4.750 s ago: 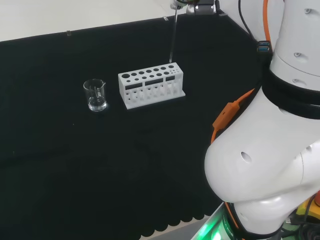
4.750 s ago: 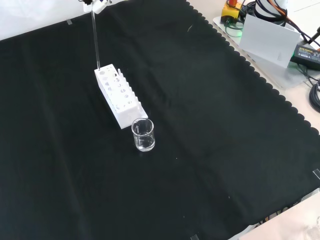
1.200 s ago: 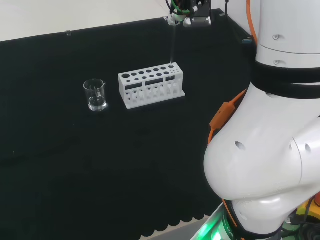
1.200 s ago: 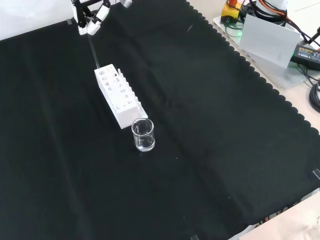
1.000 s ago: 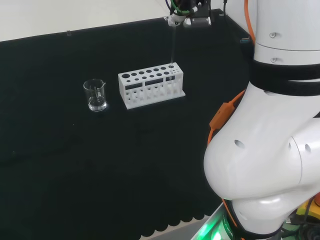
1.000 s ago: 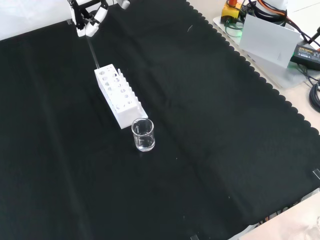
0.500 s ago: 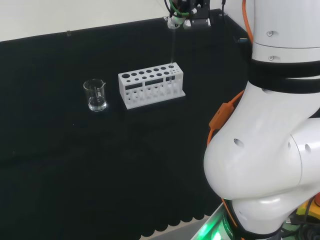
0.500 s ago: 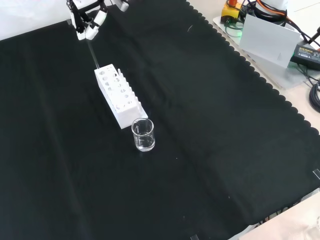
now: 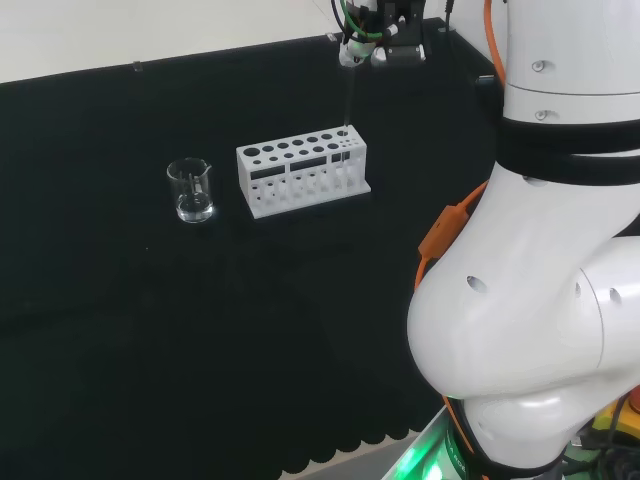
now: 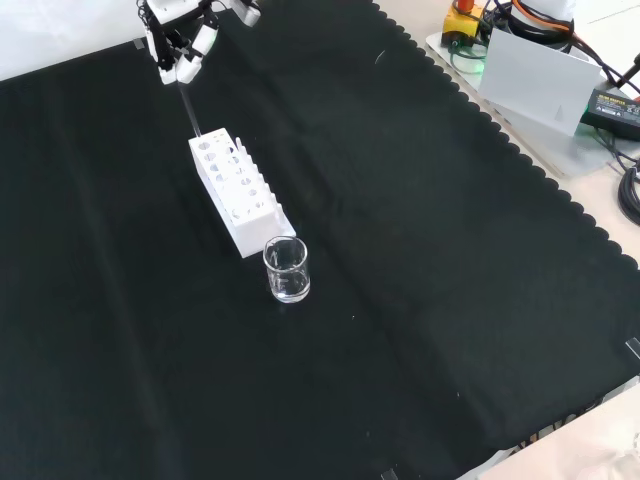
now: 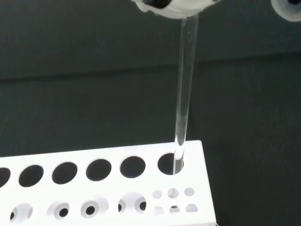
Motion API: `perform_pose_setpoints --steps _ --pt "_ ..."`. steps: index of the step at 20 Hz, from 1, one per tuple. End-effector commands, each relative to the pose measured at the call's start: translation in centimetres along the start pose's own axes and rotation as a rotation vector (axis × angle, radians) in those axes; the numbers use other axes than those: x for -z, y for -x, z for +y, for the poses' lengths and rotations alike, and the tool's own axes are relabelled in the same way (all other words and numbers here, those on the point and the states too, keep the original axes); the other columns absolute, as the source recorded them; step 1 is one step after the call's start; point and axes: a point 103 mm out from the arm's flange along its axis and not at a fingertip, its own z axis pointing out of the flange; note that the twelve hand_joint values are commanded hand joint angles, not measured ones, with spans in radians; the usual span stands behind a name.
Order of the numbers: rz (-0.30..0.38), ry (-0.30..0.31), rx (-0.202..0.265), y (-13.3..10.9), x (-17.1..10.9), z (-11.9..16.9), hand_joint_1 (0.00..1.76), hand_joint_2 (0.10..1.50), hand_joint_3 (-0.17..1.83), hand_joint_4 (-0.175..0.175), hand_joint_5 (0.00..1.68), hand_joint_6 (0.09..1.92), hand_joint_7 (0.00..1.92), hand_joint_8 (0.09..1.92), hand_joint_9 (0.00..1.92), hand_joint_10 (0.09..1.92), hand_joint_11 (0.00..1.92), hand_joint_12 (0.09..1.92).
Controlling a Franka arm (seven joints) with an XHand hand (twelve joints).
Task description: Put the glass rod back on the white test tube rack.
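Wrist view: rod tip in the rack's end hole

The rod (image 11: 183,89) stands nearly upright, its lower end inside the last large hole of the rack (image 11: 94,188). The hand (image 10: 180,45), above the rack's far end, pinches the rod's top between curled fingers. A beaker (image 10: 286,269) stands just beside the rack's other end.

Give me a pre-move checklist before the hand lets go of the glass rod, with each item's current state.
1. Hand holds the glass rod at its top: ok.
2. Rod's lower end is in an end hole of the white test tube rack: ok.
3. Rod bottomed out in the hole: cannot tell.
4. Rack flat on the black cloth: ok.
5. Beaker stands apart from the rack in the head view: ok.
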Motion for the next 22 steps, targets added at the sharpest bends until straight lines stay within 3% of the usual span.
perform_pose_setpoints --steps 1,4,7,10,14,16,22 --pt "0.007 -0.008 0.004 0.0 -0.3 -0.2 1.33 1.03 -0.17 -0.175 1.45 0.09 1.49 0.35 1.85 0.14 1.57 0.64" --pt "0.024 -0.023 0.012 0.1 -0.5 -0.3 1.33 1.03 -0.17 -0.175 1.45 0.09 1.52 0.29 1.85 0.14 1.58 0.64" --pt "0.045 -0.053 0.017 0.3 -0.6 -0.3 1.33 1.02 -0.17 -0.168 1.41 0.11 1.59 0.10 1.88 0.14 1.63 0.62" --pt "0.062 -0.071 0.025 0.2 -0.6 -0.4 1.32 1.03 -0.17 -0.140 1.29 0.40 1.61 0.09 1.89 0.14 1.69 0.62" --pt "0.082 -0.081 0.026 0.2 -0.5 -0.6 1.31 1.05 -0.17 -0.168 1.17 0.62 1.60 0.09 1.88 0.13 1.72 0.64" --pt "0.092 -0.079 0.026 0.2 -0.4 -0.7 1.34 0.99 -0.17 -0.173 1.07 0.71 1.56 0.09 1.88 0.12 1.73 0.65" --pt "0.097 -0.061 0.023 0.1 0.6 -1.0 1.32 0.90 -0.17 -0.175 0.94 0.79 1.47 0.09 1.89 0.10 1.78 0.66"
